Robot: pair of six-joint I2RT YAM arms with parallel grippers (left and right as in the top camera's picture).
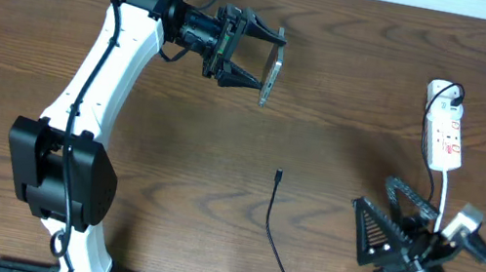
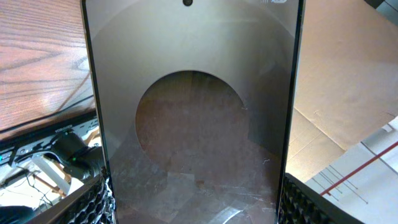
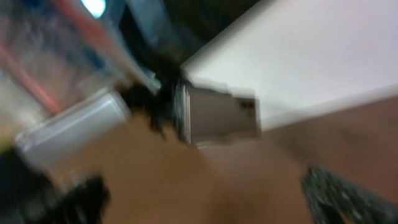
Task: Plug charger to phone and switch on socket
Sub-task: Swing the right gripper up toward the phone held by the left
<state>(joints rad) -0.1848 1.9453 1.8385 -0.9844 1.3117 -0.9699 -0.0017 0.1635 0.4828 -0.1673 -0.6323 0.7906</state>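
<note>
The left tool grips the slim dark phone at 12 o'clock. The right tool, spread wide, may miss the thin black charger, its tip so tiny.

Dark brown wood-grain table, bit of glare on it in the left wrist view. Past its edge: flat tan cardboard, then pale floor with a red line across it.

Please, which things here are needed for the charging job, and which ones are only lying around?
For the job:
- phone, held in the left gripper
- charger cable
- white socket strip

Only around:
- brown cardboard behind the phone, left wrist view
- loose wires, same view
</note>
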